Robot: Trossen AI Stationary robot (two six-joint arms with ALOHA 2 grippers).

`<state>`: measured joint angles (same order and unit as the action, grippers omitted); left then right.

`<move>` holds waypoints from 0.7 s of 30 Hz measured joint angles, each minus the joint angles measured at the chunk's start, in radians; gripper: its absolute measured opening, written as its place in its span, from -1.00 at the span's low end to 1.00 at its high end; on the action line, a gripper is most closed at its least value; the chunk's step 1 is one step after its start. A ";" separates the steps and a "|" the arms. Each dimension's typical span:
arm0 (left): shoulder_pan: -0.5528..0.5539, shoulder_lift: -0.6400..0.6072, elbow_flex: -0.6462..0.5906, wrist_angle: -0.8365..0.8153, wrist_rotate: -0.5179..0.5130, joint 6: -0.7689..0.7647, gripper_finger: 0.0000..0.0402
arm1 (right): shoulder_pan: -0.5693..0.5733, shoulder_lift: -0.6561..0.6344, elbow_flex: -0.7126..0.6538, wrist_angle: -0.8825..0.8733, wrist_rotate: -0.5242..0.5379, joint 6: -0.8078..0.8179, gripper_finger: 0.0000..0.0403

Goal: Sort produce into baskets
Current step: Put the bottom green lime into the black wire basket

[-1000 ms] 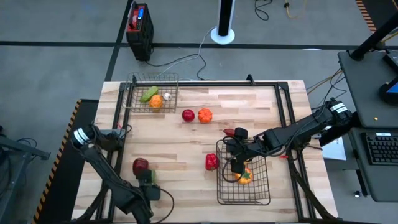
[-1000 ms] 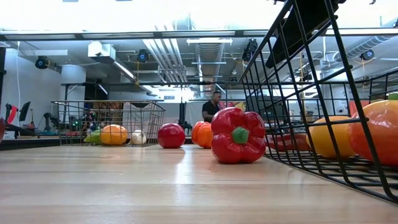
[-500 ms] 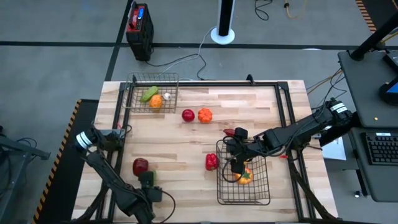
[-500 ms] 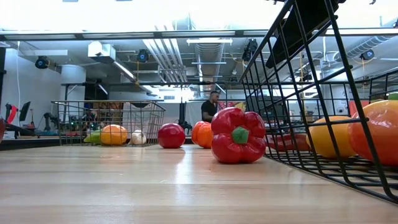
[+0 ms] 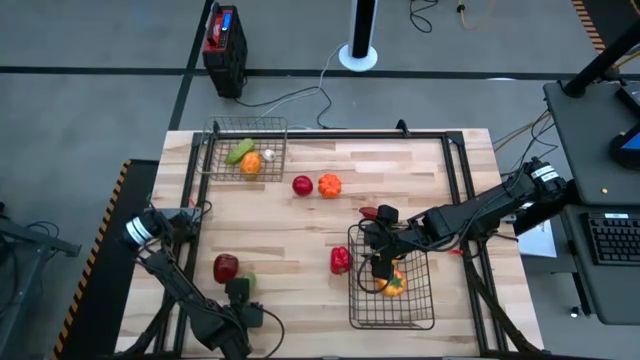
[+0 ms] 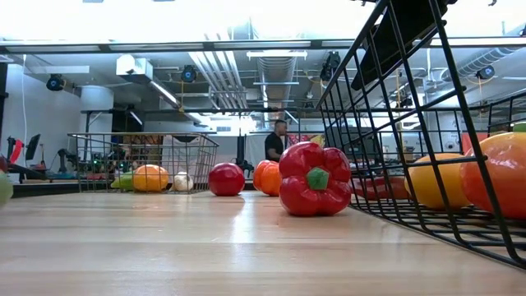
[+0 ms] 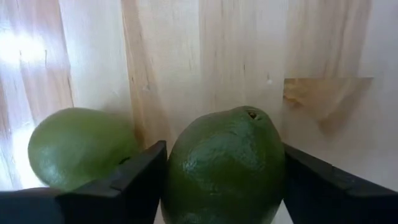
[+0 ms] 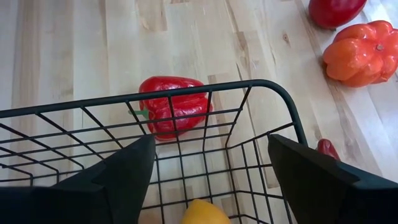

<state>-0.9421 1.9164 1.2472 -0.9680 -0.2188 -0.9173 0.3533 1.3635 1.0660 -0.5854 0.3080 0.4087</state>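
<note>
Left end effector (image 5: 240, 291) has crept closer in on the green fruit (image 7: 225, 167), fingers flanking it, not visibly clamped. Second green fruit (image 7: 79, 147) sits touching the outer finger; closing may nudge it away. Right end effector (image 5: 381, 262) gapes empty over the basket (image 5: 426, 300).

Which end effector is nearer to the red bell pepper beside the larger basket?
Right. The right end effector hangs over the basket next to the red bell pepper; the left end effector is across the table.
</note>
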 joint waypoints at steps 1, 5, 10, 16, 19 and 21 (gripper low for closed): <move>0.000 -0.005 0.001 0.000 0.000 0.003 0.19 | 0.000 0.000 0.000 0.000 0.000 0.000 0.50; 0.000 -0.018 0.015 -0.002 0.000 0.018 0.07 | 0.000 0.000 0.000 0.000 0.000 0.000 0.51; 0.006 -0.044 0.077 -0.029 -0.022 0.059 0.07 | 0.000 0.000 0.000 0.000 0.000 -0.001 0.54; 0.036 -0.133 0.177 -0.104 -0.342 0.161 0.07 | 0.000 0.000 -0.008 0.077 0.000 -0.051 0.52; 0.059 -0.202 0.204 -0.064 -0.544 0.288 0.07 | 0.004 0.000 -0.029 0.189 0.001 -0.132 0.49; 0.077 -0.245 0.209 0.004 -0.655 0.399 0.07 | 0.005 0.000 -0.044 0.268 0.000 -0.178 0.48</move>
<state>-0.8649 1.6711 1.4559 -0.9643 -0.8735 -0.5182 0.3583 1.3636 1.0220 -0.3170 0.3079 0.2304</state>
